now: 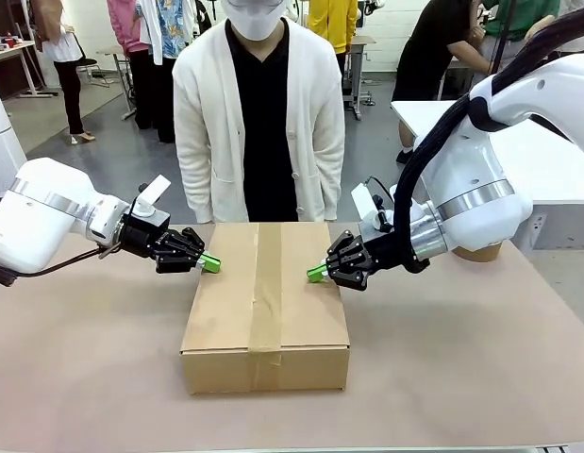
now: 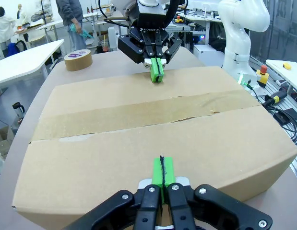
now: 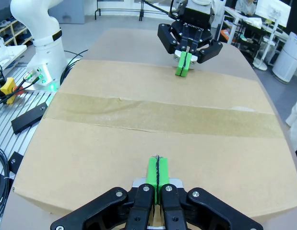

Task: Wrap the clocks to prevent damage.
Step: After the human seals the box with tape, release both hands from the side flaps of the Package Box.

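The table [image 1: 480, 377] carries a cardboard box [image 1: 225, 302] at its centre, flaps down and sealed along the middle by a strip of brown tape [image 1: 266, 283] running from the far edge toward the robot, and a person in a white cardigan [image 1: 258, 123] stands just behind it. The clocks are presumably inside that sealed box; no bubble-wrap bundle can be made out, so their wrapping cannot be judged. The likely trouble from here is the box itself: if both arms press inward unevenly, it could skid or twist on the smooth table, or the thin cardboard walls could buckle and load whatever lies inside. The left gripper [image 1: 208, 263] sits just beside the box's left top edge, and the right gripper [image 1: 317, 274] sits over the right top edge; each has its green pads pressed flat together with nothing between them. With such narrow tips, contact is small and could slip off the edge or dent the flap. A roll of brown tape [image 2: 78, 60] lies apart near the right arm.
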You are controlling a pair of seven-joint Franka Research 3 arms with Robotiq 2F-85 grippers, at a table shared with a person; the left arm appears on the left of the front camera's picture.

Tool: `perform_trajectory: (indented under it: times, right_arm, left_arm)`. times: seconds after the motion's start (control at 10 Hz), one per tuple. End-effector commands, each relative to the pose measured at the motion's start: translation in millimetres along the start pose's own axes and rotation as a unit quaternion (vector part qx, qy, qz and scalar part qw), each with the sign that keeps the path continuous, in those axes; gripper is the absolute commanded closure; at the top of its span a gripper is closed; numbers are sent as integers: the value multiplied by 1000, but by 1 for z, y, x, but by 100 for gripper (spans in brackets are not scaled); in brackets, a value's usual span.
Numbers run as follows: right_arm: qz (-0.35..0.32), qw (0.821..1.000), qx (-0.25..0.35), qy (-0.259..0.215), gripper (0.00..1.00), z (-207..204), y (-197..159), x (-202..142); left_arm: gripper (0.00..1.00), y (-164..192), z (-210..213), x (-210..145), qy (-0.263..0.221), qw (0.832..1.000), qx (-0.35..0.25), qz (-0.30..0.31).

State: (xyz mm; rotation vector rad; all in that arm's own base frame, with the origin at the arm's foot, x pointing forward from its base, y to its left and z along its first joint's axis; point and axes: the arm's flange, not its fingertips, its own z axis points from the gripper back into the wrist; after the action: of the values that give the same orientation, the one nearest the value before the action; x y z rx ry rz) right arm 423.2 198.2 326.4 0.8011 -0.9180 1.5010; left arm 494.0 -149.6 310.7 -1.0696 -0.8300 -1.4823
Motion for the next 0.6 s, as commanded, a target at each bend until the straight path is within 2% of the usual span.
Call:
perform_trajectory:
  times: [0.0,0.3,0.4,0.5]
  right_arm:
    - [-3,1000,-1,3,99,-2,1,-4]
    - [0,1000,0,0,99,0,0,0]
    - [-18,1000,-5,7,99,12,-1,18]
    - [-52,998,-7,34,99,28,1,39]
  left_arm:
    - [100,0,-2,-3,3,1000,1,-2]
    - [100,0,0,0,0,1000,0,0]
    - [100,2,12,19,31,999,-5,25]
    - [100,-5,27,40,74,995,-35,53]
